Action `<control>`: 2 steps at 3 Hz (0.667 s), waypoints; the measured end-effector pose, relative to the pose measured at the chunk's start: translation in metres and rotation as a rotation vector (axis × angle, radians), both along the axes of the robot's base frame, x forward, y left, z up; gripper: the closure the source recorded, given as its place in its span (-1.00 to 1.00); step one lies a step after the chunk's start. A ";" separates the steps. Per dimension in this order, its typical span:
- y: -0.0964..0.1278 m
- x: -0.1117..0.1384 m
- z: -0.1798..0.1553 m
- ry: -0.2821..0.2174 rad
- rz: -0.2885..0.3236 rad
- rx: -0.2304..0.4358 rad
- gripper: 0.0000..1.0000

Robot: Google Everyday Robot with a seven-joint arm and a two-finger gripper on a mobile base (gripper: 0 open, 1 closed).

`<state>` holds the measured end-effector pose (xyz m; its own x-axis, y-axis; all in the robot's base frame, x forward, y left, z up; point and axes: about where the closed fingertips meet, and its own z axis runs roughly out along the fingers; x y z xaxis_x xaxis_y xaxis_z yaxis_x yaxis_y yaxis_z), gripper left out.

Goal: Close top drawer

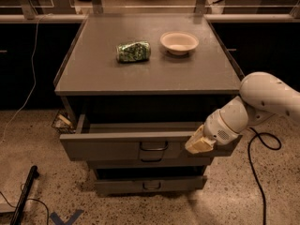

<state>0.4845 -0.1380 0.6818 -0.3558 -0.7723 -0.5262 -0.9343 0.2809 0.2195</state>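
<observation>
The top drawer [112, 146] is a wide grey metal tray with a flat front and a small central wire pull [153, 146]. It stands partly pulled out from the grey cabinet [150, 74], with only a narrow strip of its inside showing. My gripper [199, 143], cream-coloured at the end of the white arm [262, 102], rests against the right end of the drawer front.
A green crumpled can [133, 51] and a pale bowl [179, 41] lie on the cabinet top. A narrower grey drawer [150, 184] sits below, slightly out. A black cable [255, 172] runs on the floor at right, a dark pole [23, 196] at left.
</observation>
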 end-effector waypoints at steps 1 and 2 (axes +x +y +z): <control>0.002 -0.008 0.002 0.005 0.007 0.013 -0.43; 0.004 -0.008 -0.003 0.027 0.019 0.025 -0.90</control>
<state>0.4767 -0.1343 0.6792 -0.3553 -0.7656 -0.5364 -0.9332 0.2571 0.2512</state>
